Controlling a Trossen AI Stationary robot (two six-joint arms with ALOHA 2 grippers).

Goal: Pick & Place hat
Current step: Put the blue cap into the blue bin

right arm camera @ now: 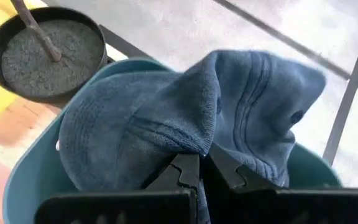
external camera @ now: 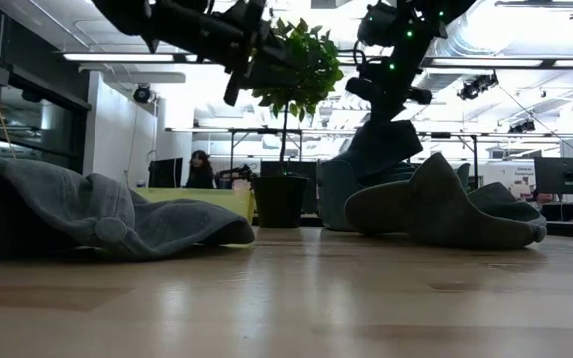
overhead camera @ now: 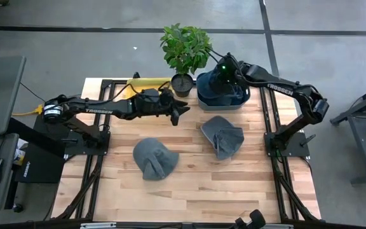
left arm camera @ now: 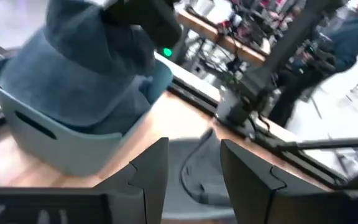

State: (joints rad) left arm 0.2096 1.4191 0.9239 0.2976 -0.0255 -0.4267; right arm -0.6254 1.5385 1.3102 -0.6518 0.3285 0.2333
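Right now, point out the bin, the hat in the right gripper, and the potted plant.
bin (right arm camera: 30, 168): right wrist view, teal outer wall.
hat (right arm camera: 166, 118): right wrist view, crown fabric above the right gripper (right arm camera: 199, 167).
potted plant (overhead camera: 184, 48): high view, leaves.

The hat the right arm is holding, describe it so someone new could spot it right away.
Start at the potted plant at the table's far edge; the teal bin sits beside it. The held hat hangs over that bin, pinched in the right gripper. Unlike the two grey hats lying flat on the wood, it is bluish and lifted.
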